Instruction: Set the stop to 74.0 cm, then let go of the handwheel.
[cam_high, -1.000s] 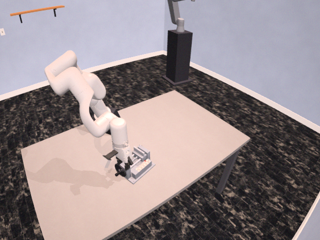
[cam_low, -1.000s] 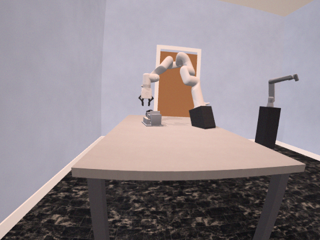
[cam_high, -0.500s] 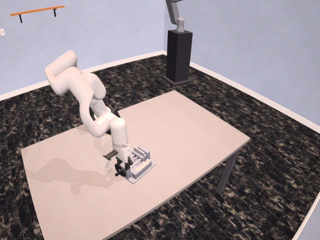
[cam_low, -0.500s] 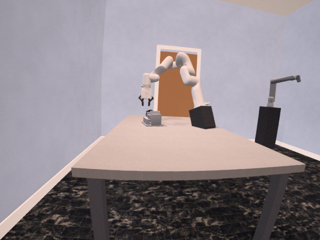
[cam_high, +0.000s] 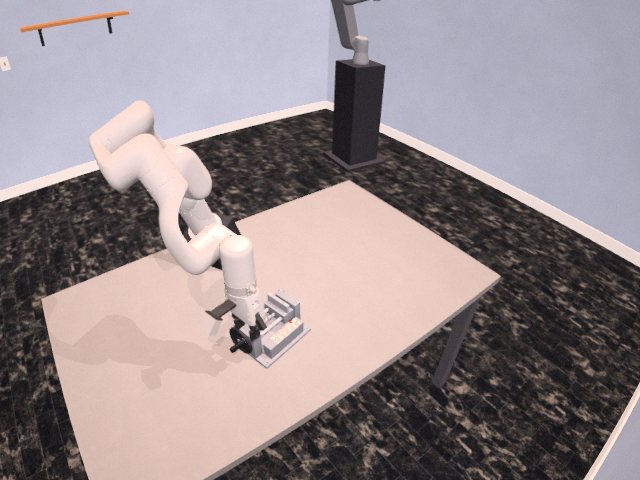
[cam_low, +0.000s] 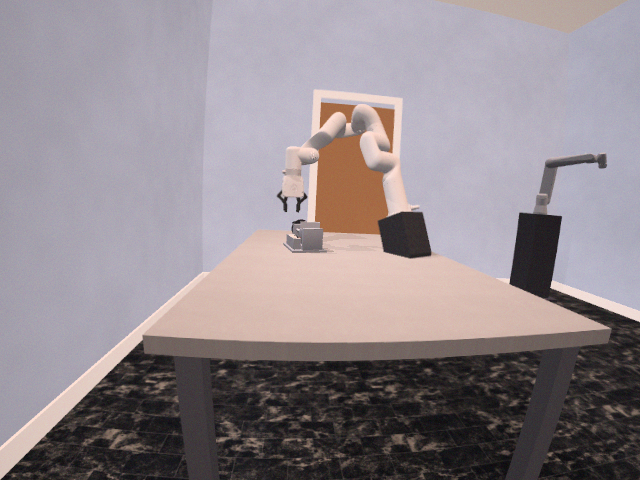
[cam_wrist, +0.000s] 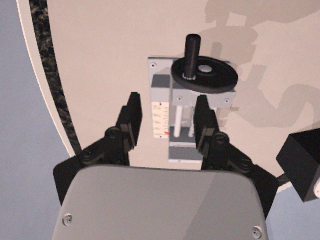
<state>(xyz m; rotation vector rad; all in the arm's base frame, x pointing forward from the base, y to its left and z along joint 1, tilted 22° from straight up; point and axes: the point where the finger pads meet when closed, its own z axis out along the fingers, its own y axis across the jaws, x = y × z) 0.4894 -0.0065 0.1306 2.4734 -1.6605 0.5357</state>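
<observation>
Wrist view: the claw (cam_high: 247, 326) (cam_low: 291, 205) (cam_wrist: 168, 105) is held partway open above the device with nothing gripped, presumably so the handwheel (cam_high: 238, 339) (cam_wrist: 220, 75) and its crank handle (cam_high: 236, 345) (cam_wrist: 192, 55), at upper centre of the frame, can be approached from overhead.

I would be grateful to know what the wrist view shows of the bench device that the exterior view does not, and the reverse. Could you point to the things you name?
Only wrist: the pale scale (cam_wrist: 160, 120) with its red mark (cam_wrist: 167, 133).

Only exterior: the orange-brown door (cam_low: 351, 180) behind the arm, and the second, grey arm (cam_low: 549, 178).

Both: the device's black handwheel (cam_low: 298, 222) (cam_wrist: 220, 75) and the open tool (cam_low: 291, 210) (cam_wrist: 168, 105), apart from it.
</observation>
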